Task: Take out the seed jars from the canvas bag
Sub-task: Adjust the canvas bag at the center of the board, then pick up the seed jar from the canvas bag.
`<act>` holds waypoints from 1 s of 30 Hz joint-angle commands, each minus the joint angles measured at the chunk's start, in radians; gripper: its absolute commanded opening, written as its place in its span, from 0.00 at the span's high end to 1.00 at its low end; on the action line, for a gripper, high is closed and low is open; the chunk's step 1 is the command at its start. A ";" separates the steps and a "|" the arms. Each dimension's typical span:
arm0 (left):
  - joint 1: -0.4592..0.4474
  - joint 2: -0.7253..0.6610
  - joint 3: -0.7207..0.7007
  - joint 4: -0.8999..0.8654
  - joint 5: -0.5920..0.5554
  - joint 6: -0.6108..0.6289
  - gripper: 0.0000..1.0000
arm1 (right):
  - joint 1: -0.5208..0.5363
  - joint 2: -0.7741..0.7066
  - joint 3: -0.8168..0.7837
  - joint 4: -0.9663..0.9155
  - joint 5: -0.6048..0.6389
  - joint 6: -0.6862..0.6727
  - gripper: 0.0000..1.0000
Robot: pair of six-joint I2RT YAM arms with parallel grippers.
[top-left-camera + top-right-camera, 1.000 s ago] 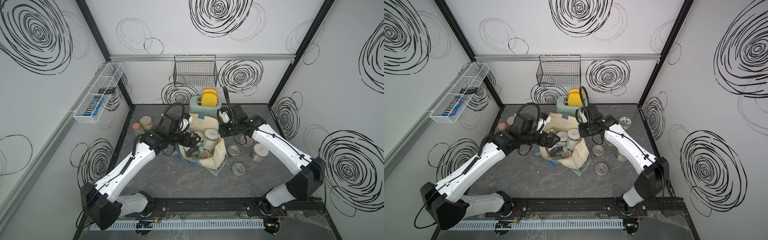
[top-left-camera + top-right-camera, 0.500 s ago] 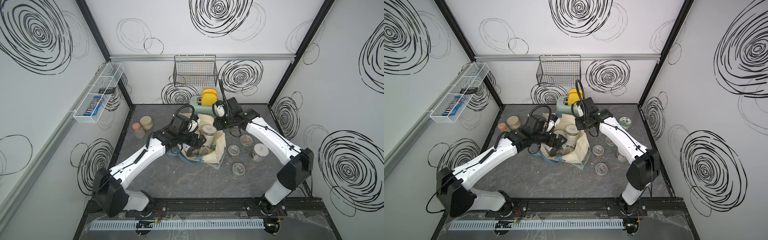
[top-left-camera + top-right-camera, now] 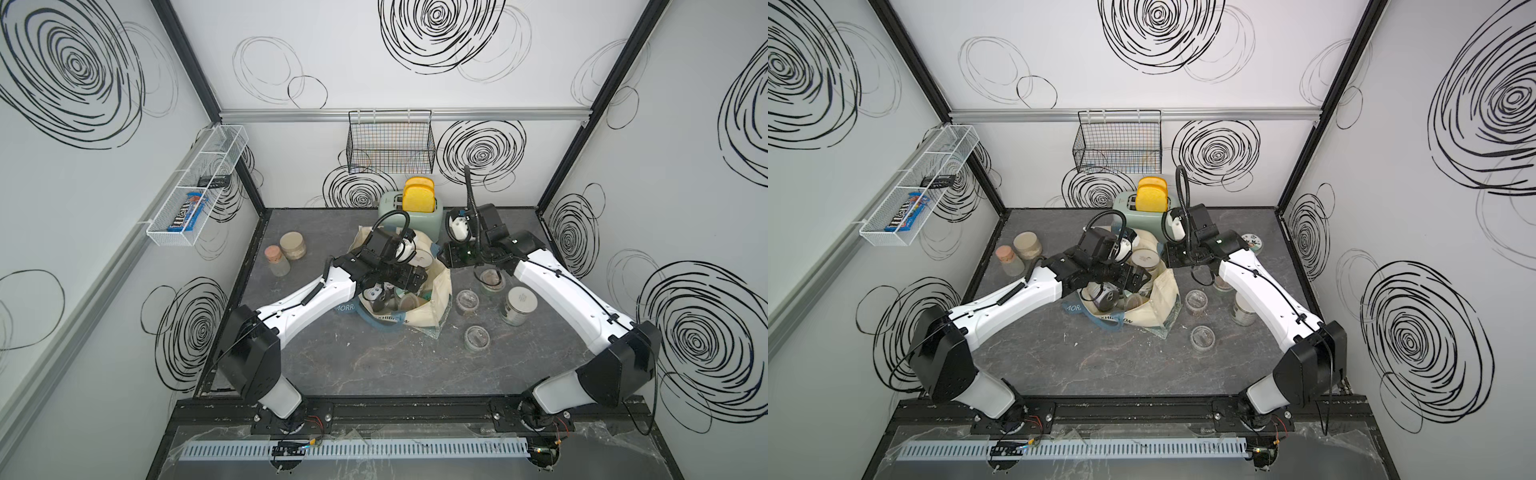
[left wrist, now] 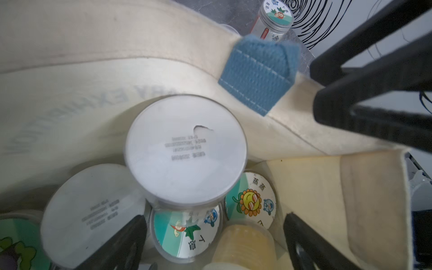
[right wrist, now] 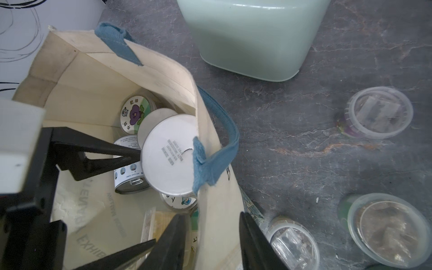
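The cream canvas bag is seen standing open-mouthed near the middle of the table, its walls slumped, with blue strap handles hung at the rim. Seed jars are packed inside: a plain white-lidded jar is raised above the rest, a second white lid is pressed beside it, flower-print lids are set lower, and a metal pull-tab can is laid on its side. Outside, near the bag, clear-lidded tubs and a taller white-lidded jar are stood upright.
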 commanded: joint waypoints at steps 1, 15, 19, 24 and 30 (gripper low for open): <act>0.001 0.022 -0.007 0.148 -0.054 -0.015 0.04 | -0.009 -0.018 -0.020 0.020 -0.049 0.017 0.58; -0.078 0.181 0.073 0.172 -0.267 0.023 0.02 | -0.041 -0.064 -0.024 0.007 -0.088 0.021 0.57; -0.067 0.147 0.032 0.188 -0.251 -0.006 0.11 | -0.043 -0.073 -0.029 0.006 -0.091 0.015 0.57; -0.054 0.048 -0.006 0.215 -0.202 -0.047 0.50 | -0.046 -0.084 -0.029 0.004 -0.092 0.011 0.57; -0.002 -0.079 0.017 0.188 -0.218 -0.079 0.53 | -0.052 -0.106 -0.017 -0.012 -0.090 0.005 0.57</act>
